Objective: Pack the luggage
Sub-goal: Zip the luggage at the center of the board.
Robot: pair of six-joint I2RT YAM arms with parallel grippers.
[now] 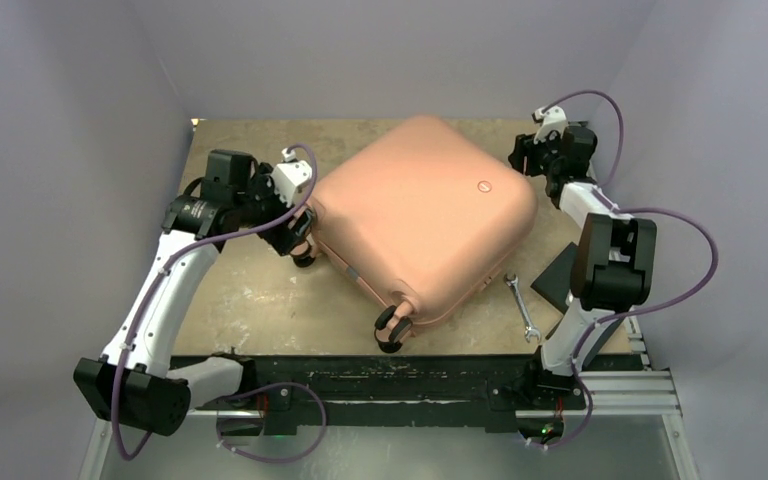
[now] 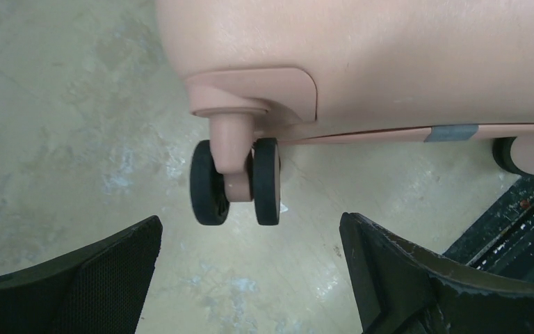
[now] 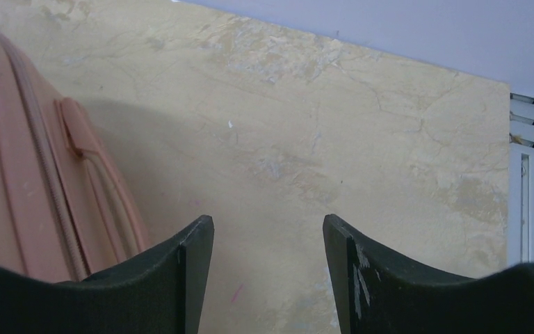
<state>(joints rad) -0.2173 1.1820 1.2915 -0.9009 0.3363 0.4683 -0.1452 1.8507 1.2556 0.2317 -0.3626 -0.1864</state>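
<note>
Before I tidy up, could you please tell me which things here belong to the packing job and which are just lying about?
Belongs to the job: pink suitcase, lying closed.
Just lying about: wrench; flat black pad.

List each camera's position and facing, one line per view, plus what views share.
Top external: above, behind the bases, looking down at table, luggage, both arms.
Left wrist: on left arm, facing a luggage wheel past the open left gripper.
Right wrist: on right arm, facing table beside luggage; open right gripper.
Shared: the luggage.
</note>
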